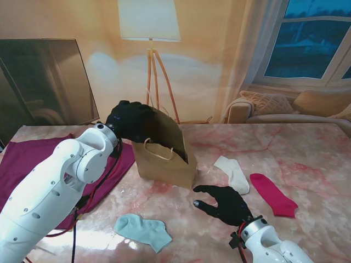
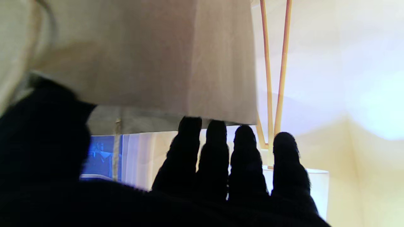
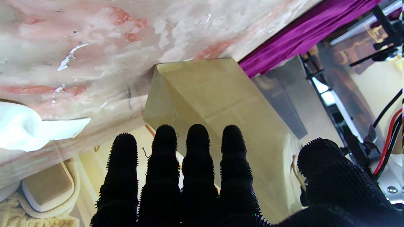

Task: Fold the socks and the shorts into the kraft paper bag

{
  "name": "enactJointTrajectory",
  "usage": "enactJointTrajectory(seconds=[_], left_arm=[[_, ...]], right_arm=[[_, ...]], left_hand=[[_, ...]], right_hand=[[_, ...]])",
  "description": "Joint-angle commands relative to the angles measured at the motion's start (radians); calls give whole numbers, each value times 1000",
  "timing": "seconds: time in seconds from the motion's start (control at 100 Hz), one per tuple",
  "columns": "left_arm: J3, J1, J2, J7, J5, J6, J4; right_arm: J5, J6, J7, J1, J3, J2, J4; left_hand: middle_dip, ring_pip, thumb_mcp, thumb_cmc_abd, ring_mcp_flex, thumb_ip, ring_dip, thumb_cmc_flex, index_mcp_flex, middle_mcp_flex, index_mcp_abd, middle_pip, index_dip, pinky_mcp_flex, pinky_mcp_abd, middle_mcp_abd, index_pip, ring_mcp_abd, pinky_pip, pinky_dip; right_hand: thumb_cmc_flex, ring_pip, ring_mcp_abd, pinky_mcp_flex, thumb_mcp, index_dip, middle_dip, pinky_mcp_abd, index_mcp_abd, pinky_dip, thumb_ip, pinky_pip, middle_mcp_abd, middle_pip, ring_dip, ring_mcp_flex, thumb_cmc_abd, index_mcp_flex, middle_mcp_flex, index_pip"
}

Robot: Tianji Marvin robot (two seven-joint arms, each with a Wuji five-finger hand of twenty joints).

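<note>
Kraft paper bag [image 1: 164, 159] just beyond right hand [image 1: 225, 203], seemingly apart

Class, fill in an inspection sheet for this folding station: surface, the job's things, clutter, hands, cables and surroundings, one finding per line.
Surface: pink marble table.
Job's things: kraft paper bag upright; white sock, pink sock and light blue sock lie flat outside it; magenta shorts spread at left.
Clutter: nothing seen.
Hands: left hand at the bag's rim, grip unclear; right hand open, empty.
Cables: red and black cables under left arm.
Surroundings: floor lamp, sofa, window.
</note>
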Motion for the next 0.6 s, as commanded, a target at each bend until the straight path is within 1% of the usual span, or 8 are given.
enactJointTrajectory(seconds=[0.0, 0.07, 0.11, 0.24, 0.29, 0.34, 0.42, 0.59], left_arm=[[2, -4, 6, -17, -2, 13, -14], [3, -6, 8, -40, 1, 25, -24], [3, -5, 8, -38, 3, 26, -25], [-3, 3, 1, 29, 21, 15, -17], [-5, 8, -3, 57, 19, 16, -17], [-11, 14, -5, 76, 15, 17, -21], [-18, 24, -11, 120, 8, 17, -24], [-50, 57, -16, 149, -3, 23, -59]], right_arm=[[-2, 0, -3, -5, -4, -1, 0], [-1, 1, -1, -5, -4, -1, -1], [-1, 1, -1, -5, -4, -1, -1], [-1, 0, -5, -4, -3, -2, 1], [-1, 0, -5, -3, -2, -2, 1], [-2, 0, -5, -4, 0, -2, 1], [-4, -1, -8, -4, 2, -2, 1], [-5, -1, -10, -3, 5, -2, 1]], left_hand=[[-28, -24, 37, -38, -51, -82, -21, -83, -24, -53, 32, -36, -24, -24, 2, 39, -33, 21, -25, 1], [-30, -20, 34, -17, -53, -85, -23, -91, -21, -54, 29, -33, -24, -23, 3, 40, -35, 18, -27, 3], [-29, -9, -10, 21, -40, -80, -24, -76, -11, -41, 21, -25, -19, -8, 7, 34, -31, 16, -18, 15], [-7, 25, -141, 119, 65, -44, -1, 27, 59, 64, -37, 5, 17, 51, 19, 2, 23, 4, 54, 72], [1, 35, -167, 145, 99, -31, 7, 77, 86, 99, -58, 15, 27, 66, 23, -8, 45, 2, 75, 83], [5, 39, -194, 166, 125, -22, 13, 103, 102, 124, -72, 19, 36, 78, 21, -17, 66, -2, 93, 92], [10, 49, -192, 185, 157, -13, 19, 128, 127, 156, -91, 29, 42, 100, 23, -26, 83, -5, 112, 99], [16, 54, -223, 223, 194, -2, 29, 152, 141, 191, -108, 33, 52, 106, 24, -30, 120, -6, 142, 112]], right_hand=[[28, 6, 6, -24, -31, 1, 7, 10, -23, 27, 39, 22, -6, 9, 21, -30, 17, -15, -32, 12], [27, 5, 4, -27, -31, 1, 7, 11, -23, 30, 38, 22, -6, 9, 22, -32, 17, -16, -34, 12], [27, 6, 7, -27, -31, 1, 7, 12, -23, 32, 38, 23, -4, 9, 22, -31, 17, -16, -34, 12], [28, 7, 8, -25, -30, 1, 7, 11, -22, 36, 38, 24, -4, 10, 24, -29, 17, -14, -32, 13], [29, 6, 7, -25, -30, 1, 7, 9, -22, 37, 39, 23, -4, 10, 24, -30, 18, -16, -34, 12], [28, 6, 8, -25, -31, 1, 7, 10, -23, 38, 38, 23, -3, 10, 24, -30, 18, -16, -34, 12], [29, 6, 9, -24, -31, 2, 7, 11, -22, 39, 38, 22, -3, 10, 25, -29, 18, -14, -32, 13], [30, 7, 9, -24, -32, 2, 7, 12, -25, 43, 38, 21, -4, 10, 26, -28, 19, -15, -31, 13]])
